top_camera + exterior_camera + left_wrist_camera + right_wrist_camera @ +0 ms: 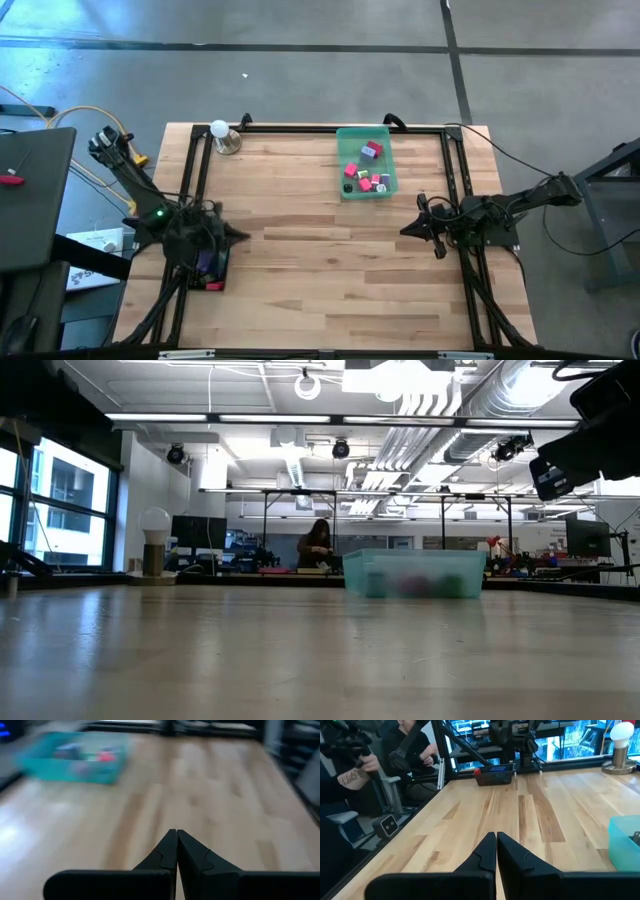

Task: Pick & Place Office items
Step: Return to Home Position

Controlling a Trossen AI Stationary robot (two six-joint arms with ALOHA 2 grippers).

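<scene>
Several small office items (368, 168) in red, pink, purple and black lie in the translucent green tray (345, 185) at the table's far middle. A few more (210, 268) show in the black tray (215, 285) under my left arm. My left gripper (243, 237) is shut and empty at the table's left side; its closed fingertips (176, 834) hang over bare wood and point across the table toward the right arm. My right gripper (404, 230) is shut and empty at the right side, its tips (496, 836) pointing across the table toward the black tray (493, 776).
A white ball on a round metal base (222, 135) stands at the far left corner. Black frame rails (300, 127) run along the table's far, left and right edges. Bare wood (320, 270) lies between the arms. A person (350, 775) is beside the table's left edge.
</scene>
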